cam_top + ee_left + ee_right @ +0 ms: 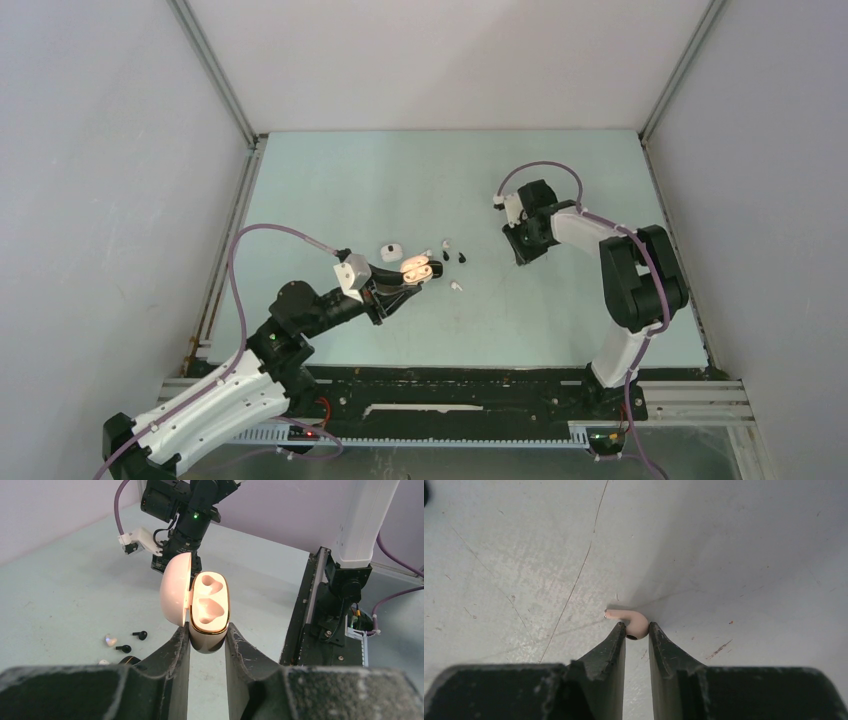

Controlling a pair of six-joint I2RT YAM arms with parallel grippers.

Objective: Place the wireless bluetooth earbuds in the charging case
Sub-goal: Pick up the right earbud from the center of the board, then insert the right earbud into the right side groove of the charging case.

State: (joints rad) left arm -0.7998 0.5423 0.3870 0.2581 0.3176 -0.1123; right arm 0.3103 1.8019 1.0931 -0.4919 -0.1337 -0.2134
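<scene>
In open case (200, 605), 2 bare sockets (207, 609)

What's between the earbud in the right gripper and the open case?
Loose earbuds. The charging case is open, both sockets empty; loose black and white earbuds lie on the table between it and the pinched earbud.

Overhead feed gives me soft, even light, hardly a shadow on the table (330, 180). On my left wrist view, the open charging case (210, 605) glows warm and is blown out along the hinge. The left gripper (207, 632), close to the lens, looks soft and grainy. On my right wrist view, the earbud (636, 625) is sharp, with a broad grey shadow spreading up-right of it.
</scene>
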